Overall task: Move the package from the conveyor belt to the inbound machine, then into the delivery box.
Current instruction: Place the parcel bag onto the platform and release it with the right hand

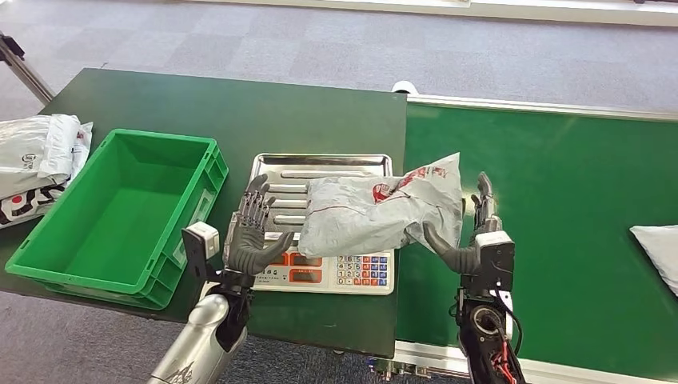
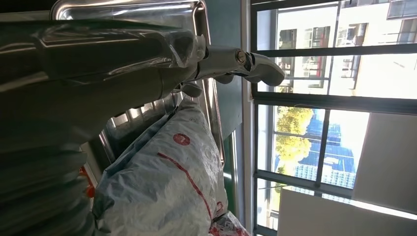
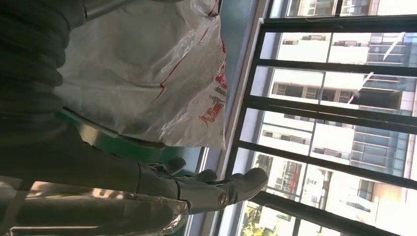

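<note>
A grey plastic package (image 1: 382, 210) lies across the steel platform of the inbound machine (image 1: 320, 172), a weighing scale with a keypad and red displays at its front, one end of the bag overhanging toward the green conveyor belt (image 1: 552, 208). The robot's left hand (image 1: 254, 234) stands flat and upright just beside the package's near-left end, fingers straight and spread, gripping nothing; whether it touches the bag cannot be told. The right hand (image 1: 472, 232) flanks the other end, its thumb in front of the overhanging corner and its fingers raised behind it, open rather than clasping. By the look of things, the first leg, belt to machine, is finished or all but so; the second, into the green delivery box (image 1: 120, 212) standing empty to the left, is not yet done. Red printing and a round red mark run along the bag, too creased to read. A second parcel (image 1: 660, 252) waits on the belt, and more white bags (image 1: 40, 164) lie beyond the box.
</note>
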Robot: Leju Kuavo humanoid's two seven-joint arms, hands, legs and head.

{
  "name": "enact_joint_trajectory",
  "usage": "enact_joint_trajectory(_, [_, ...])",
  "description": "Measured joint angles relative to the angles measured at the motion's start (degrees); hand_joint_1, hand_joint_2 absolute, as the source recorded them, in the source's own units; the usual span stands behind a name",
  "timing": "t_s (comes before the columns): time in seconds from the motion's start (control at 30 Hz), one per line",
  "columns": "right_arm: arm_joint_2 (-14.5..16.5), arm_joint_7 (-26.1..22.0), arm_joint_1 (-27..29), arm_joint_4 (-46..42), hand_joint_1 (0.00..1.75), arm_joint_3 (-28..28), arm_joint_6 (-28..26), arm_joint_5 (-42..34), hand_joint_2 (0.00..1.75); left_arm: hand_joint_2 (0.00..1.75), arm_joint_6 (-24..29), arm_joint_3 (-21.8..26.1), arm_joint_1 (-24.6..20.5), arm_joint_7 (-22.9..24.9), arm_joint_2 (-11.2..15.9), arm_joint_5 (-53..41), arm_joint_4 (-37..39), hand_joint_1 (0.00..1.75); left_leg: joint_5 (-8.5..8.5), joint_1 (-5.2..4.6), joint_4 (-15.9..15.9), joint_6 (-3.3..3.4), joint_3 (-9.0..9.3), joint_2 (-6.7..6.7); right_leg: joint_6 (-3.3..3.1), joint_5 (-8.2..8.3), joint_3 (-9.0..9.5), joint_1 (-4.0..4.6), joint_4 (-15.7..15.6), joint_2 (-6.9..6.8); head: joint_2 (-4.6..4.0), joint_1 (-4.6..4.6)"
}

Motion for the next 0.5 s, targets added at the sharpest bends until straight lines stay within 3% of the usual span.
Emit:
enact_joint_trajectory(0.2, [-0.6,3.7,1.4,-2.9,0.0,-1.5,2.8,1.8,1.75,1.75,0.5,0.1,0.0,-0.1,0.0,0.0,0.3,0.0,0.0,0.0,0.0,0.0,0.0,0.03,0.0,0.0,0.0,0.0,0.0,0.01,0.0,0.0])
enact_joint_trajectory(0.37, [-1.3,3.9,1.8,-2.9,0.0,-1.5,4.4,2.4,1.75,1.75,0.8,0.1,0.0,-0.2,0.0,-0.1,0.4,0.0,0.0,0.0,0.0,0.0,0.0,0.03,0.0,0.0,0.0,0.0,0.0,0.01,0.0,0.0])
enact_joint_trajectory(0.5, [-2.0,2.6,2.6,-2.5,0.0,-1.4,15.1,-3.6,1.75,1.75,0.9,0.1,0.1,-0.5,0.0,-0.2,0.4,0.0,0.0,0.0,0.0,0.0,-0.01,0.02,0.0,0.0,0.0,0.0,0.0,0.0,0.0,-0.01])
